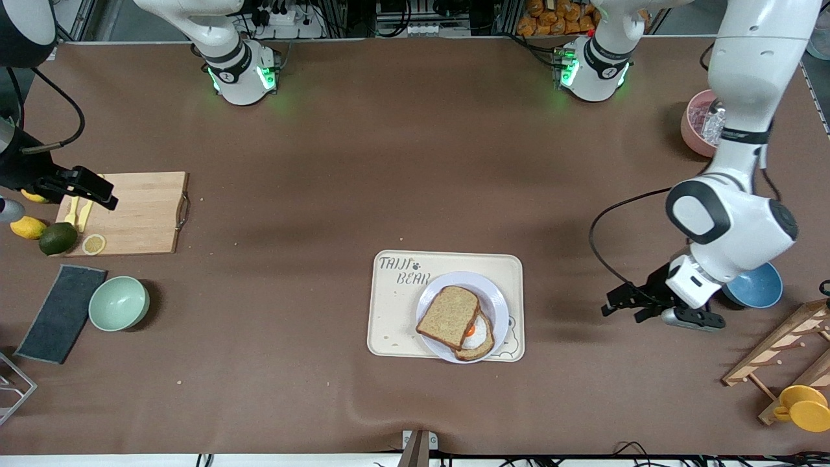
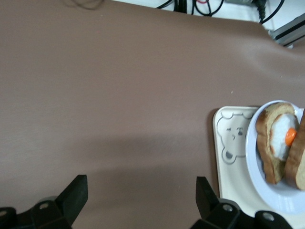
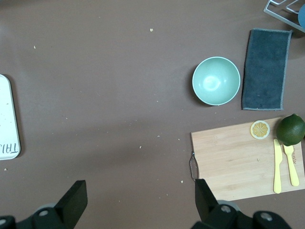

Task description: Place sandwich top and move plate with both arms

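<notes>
The sandwich top (image 1: pixel 449 315), a plain brown slice, lies tilted over the egg-topped slice (image 1: pixel 478 337) on the pale plate (image 1: pixel 497 297). The plate rests on the cream bear tray (image 1: pixel 394 311). My left gripper (image 1: pixel 622 310) hangs open and empty low over the bare table, beside the tray toward the left arm's end. Its wrist view shows its open gripper (image 2: pixel 140 188), the tray (image 2: pixel 228 138), the plate (image 2: pixel 269 195), the egg slice (image 2: pixel 271 143) and the sandwich top (image 2: pixel 298 164). My right gripper (image 1: pixel 104 194) is open and empty over the cutting board; in its own view the gripper (image 3: pixel 139 188) holds nothing.
The wooden cutting board (image 1: pixel 139 214) carries a lemon slice and yellow cutlery, with a lime (image 1: pixel 58 238) and lemons beside it. A green bowl (image 1: pixel 118 303) and dark cloth (image 1: pixel 61 313) lie nearer the camera. A blue bowl (image 1: pixel 755 287), wooden rack (image 1: pixel 784 350) and pink bowl (image 1: pixel 695 123) stand at the left arm's end.
</notes>
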